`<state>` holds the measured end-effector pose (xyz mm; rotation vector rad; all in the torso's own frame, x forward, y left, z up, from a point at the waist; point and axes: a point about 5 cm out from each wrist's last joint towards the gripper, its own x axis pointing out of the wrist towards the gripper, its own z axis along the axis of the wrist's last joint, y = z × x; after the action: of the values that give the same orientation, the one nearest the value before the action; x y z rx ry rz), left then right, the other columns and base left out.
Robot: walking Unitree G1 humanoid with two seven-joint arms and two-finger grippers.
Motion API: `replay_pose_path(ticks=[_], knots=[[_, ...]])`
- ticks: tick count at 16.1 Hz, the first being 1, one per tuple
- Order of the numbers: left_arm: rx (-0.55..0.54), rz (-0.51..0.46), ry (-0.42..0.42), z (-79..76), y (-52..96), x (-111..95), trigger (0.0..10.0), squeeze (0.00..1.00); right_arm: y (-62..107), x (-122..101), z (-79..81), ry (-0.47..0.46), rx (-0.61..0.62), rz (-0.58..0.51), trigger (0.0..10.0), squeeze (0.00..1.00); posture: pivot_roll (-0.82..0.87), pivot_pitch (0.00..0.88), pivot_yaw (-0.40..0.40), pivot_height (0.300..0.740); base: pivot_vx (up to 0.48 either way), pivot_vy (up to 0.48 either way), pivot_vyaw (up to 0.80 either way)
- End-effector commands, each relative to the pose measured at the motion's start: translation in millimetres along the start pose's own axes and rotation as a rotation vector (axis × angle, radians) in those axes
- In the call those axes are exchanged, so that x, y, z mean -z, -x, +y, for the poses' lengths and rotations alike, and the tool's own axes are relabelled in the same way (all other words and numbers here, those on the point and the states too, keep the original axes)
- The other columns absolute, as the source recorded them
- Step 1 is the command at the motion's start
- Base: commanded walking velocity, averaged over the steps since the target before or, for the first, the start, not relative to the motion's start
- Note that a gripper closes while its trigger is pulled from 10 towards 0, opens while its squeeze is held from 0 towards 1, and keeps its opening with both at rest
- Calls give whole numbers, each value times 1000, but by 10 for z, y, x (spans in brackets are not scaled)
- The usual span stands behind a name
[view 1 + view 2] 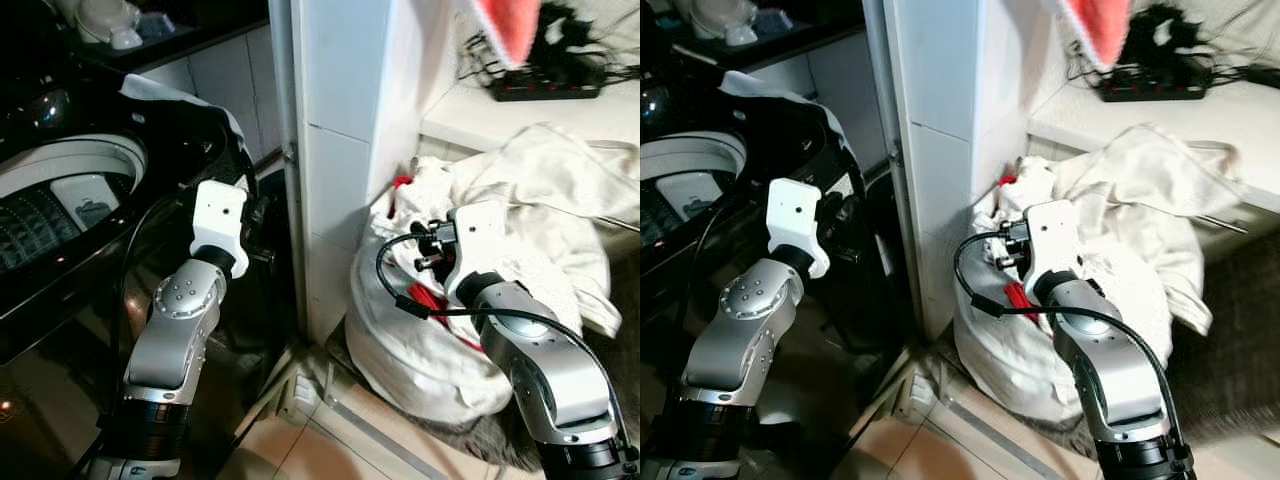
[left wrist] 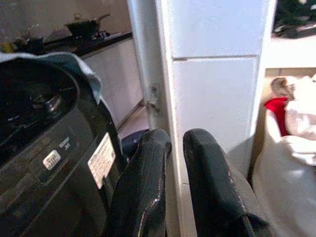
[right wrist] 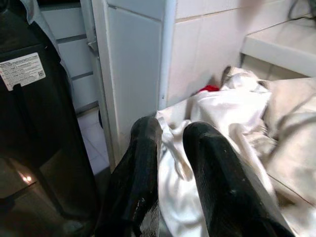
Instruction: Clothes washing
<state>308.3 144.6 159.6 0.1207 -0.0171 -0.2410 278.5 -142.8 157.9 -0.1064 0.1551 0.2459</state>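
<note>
We see the heap of soft white cloth laundry (image 1: 520, 215) spilling from a white bag on the floor, right of the white tiled pillar (image 1: 340, 120). Our right gripper (image 3: 170, 148) hovers over it, fingers nearly together, grasping nothing. Our left gripper (image 2: 175, 163), likewise empty, waits beside the black top-loading washing machine (image 1: 70, 200). The cloth looks light and floppy; we would pinch a raised fold.

Beyond the right gripper (image 3: 170, 136), the red garment (image 3: 208, 89) is mostly buried under white laundry (image 3: 232, 108). Left of the left gripper (image 2: 177, 140), the washing machine (image 1: 90, 200) runs off the frame edge; its label (image 2: 101, 160) is too small to read.
</note>
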Motion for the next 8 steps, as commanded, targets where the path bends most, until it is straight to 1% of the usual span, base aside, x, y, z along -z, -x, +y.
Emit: replay_pose_path(ticks=[1,8], knots=[[10,-6,-8,-7,18,-27,10000,0,15,-27,10,9,-4,-13,10000,0,30,0,36,740,311,0,0],[19,5,-10,-4,13,-19,10000,0,8,-19,19,9,-4,-8,10000,0,30,0,40,740,303,0,0]])
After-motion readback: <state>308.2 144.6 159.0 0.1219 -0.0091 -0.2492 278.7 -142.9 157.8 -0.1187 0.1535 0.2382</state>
